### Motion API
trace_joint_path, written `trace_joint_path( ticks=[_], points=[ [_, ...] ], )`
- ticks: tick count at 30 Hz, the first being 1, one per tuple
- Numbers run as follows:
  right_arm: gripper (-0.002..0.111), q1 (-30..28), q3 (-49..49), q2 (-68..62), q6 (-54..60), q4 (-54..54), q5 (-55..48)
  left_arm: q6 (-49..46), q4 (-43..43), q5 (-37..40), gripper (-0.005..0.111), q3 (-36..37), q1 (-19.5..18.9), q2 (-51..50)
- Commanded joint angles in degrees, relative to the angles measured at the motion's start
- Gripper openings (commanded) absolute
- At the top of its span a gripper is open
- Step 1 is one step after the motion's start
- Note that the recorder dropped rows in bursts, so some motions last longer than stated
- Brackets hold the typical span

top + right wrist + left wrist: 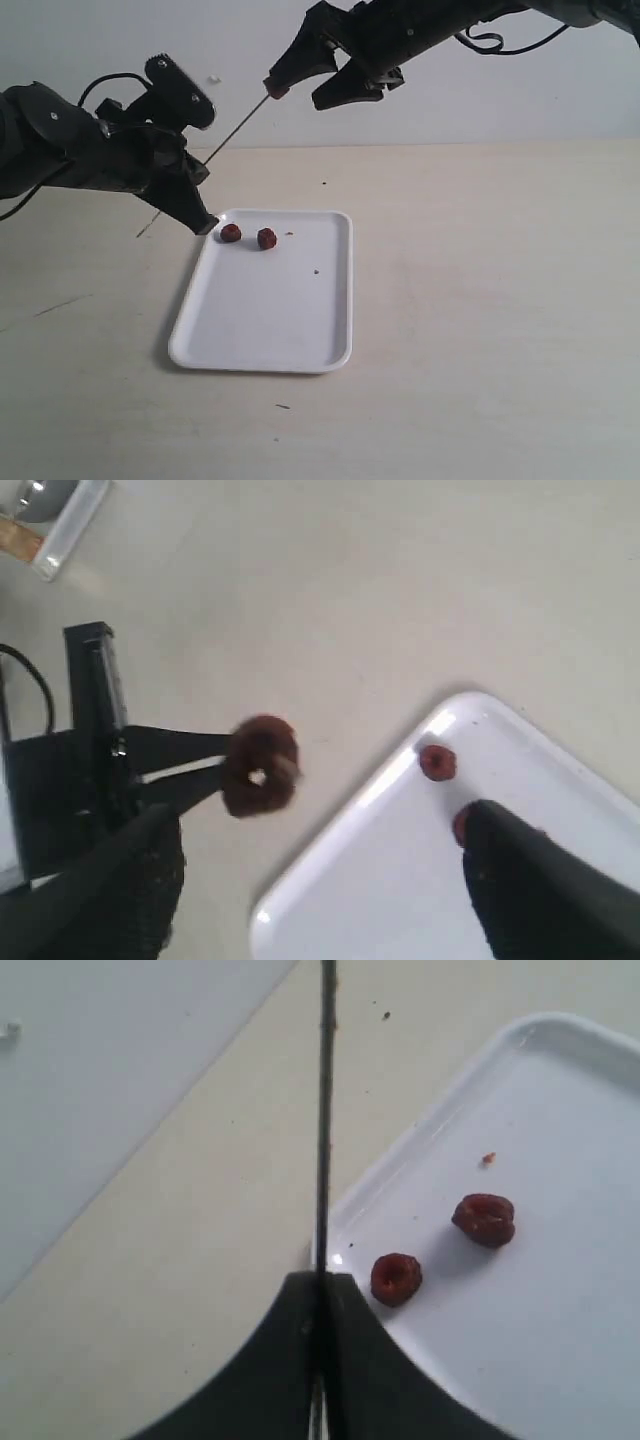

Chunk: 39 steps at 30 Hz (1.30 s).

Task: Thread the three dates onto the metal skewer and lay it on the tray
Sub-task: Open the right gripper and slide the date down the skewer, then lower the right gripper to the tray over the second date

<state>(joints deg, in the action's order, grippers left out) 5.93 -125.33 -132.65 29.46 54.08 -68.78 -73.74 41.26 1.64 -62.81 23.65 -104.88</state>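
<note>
Black left gripper [198, 215] sits at the tray's far-left corner, jaws pinched tight on the metal skewer [235, 127]; left wrist view shows the rod [325, 1110] running straight out from between the closed fingers, so that arm is acting as a vise. Rod is angled up and to the right, tip clear of the table, presumably so the other arm can push fruit down onto it without anything underneath getting in the way. White tray [300, 340] lies flat below, mostly bare, kept under the work area as the pick-up spot for the dates. Two dates [231, 233] [267, 238] rest near its far-left end, just beside each other but not touching, close to the left gripper and not yet threaded. Third date [276, 90] is up at the skewer's tip; right wrist view shows it [259, 765] already on the point, rod end visible through its middle. Right gripper [312, 87] hangs beside that date with jaws spread wide, one finger near it in the exterior view, nothing clamped; whether a finger touches it I can't tell. My read: first date is on but only at the tip, needs sliding further down before the next two go on. Risk is the thin rod flexing or twisting in the grip.
</note>
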Motion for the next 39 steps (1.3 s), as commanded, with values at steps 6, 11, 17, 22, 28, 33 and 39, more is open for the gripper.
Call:
trace_joint_path(
  ticks=[6,11,17,22,28,33,39],
  points=[
    [0.075,0.05,-0.54,2.49,2.44,-0.95,2.54,8.51,1.80,-0.40,0.000,-0.45,0.30,0.20],
    [0.071,0.05,-0.54,4.31,2.91,-6.65,0.14,11.60,1.56,8.60,0.000,-1.46,-1.88,0.20],
    [0.070,0.41,-0.23,3.53,-0.15,-14.07,-1.19,15.27,-1.88,24.30,0.000,-3.32,-8.51,0.20],
    [0.070,4.52,0.01,2.30,-1.03,-26.29,-1.19,22.59,-6.62,25.84,0.000,-3.32,-13.40,0.20],
    [0.070,12.80,0.01,-0.93,-1.03,-35.46,0.07,28.34,-10.78,26.08,0.000,-3.32,-15.73,0.20],
    [0.064,18.59,-0.21,-5.29,-1.03,-42.61,8.43,35.42,-14.34,26.08,0.000,-3.32,-17.73,0.20],
    [0.063,21.29,-0.21,-9.35,-3.38,-50.14,13.24,35.42,-14.24,25.78,0.000,-3.32,-19.09,0.20]
  ],
)
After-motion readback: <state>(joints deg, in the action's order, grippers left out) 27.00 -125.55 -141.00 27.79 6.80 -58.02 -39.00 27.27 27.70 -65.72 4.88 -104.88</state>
